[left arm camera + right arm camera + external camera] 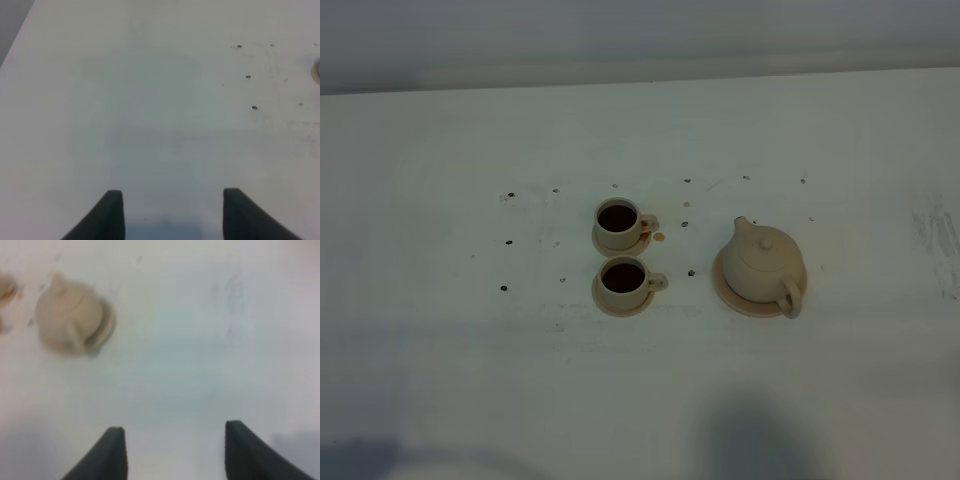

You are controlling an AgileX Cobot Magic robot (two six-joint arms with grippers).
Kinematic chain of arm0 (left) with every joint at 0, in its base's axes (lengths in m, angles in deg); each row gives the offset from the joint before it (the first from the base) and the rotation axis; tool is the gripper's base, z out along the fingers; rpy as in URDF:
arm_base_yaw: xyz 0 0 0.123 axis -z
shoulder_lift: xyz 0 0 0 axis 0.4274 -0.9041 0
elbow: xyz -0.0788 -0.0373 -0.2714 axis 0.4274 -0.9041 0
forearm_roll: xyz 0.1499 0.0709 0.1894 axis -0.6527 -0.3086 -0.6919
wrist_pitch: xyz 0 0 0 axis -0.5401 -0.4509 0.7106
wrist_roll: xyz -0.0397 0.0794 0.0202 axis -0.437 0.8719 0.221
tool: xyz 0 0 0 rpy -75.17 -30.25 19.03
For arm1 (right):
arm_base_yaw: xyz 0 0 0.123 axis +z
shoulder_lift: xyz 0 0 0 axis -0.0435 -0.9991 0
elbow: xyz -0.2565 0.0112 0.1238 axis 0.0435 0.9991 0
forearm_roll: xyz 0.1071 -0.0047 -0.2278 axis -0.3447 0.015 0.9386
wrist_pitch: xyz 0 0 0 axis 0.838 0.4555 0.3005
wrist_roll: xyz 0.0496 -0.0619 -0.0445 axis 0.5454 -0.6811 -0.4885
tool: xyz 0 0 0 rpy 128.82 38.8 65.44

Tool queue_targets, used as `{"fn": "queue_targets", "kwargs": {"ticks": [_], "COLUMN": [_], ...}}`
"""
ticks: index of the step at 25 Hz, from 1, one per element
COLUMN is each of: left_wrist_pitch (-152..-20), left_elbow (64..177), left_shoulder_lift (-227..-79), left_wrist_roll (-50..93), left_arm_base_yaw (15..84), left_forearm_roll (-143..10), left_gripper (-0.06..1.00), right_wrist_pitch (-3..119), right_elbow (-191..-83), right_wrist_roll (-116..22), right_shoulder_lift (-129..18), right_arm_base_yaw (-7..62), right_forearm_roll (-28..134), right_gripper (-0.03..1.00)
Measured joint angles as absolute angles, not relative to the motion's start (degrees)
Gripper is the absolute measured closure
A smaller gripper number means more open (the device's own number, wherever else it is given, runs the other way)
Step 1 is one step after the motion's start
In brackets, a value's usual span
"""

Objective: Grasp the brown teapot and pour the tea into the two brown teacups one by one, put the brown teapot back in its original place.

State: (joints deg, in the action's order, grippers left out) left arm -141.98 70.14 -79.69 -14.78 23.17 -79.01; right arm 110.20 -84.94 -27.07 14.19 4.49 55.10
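teapot [763, 262] seated on large saucer [729, 291] | two teacups [617, 224] [624, 280] set on small saucers, well beyond right hand [175, 437]

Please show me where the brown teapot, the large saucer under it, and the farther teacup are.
brown teapot [765, 258]: exterior high view, on its domed lid.
large saucer [728, 290]: exterior high view, on its exposed rim.
farther teacup [617, 218]: exterior high view, on the dark tea.

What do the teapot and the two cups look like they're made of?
The teapot looks like unglazed clay: pale tan, matte, no shine on its domed lid. The two teacups and their saucers share that dull tan finish, so likely the same ceramic, though the pictures are too soft to be sure. Both cups hold dark liquid.
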Motion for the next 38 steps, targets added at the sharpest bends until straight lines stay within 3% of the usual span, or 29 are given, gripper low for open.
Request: {"fn": "queue_targets", "kwargs": {"ticks": [24, 38], "left_wrist_pitch": [-142.0, -142.0], "left_elbow": [70.1, 70.1], "left_shoulder_lift": [-79.7, -79.7], "left_wrist_roll": [-14.8, -14.8], "left_arm_base_yaw": [23.2, 23.2], "left_forearm_roll": [-79.0, -79.0], "left_gripper": [0.49, 0.49], "right_wrist_pitch": [110.2, 110.2], "right_elbow": [-84.9, -84.9], "right_wrist_roll": [-27.1, -27.1], "right_shoulder_lift": [18.3, 18.3], "right_arm_base_yaw": [3.4, 3.4], "right_forearm_roll": [55.0, 55.0], "right_gripper": [0.74, 0.76]}}
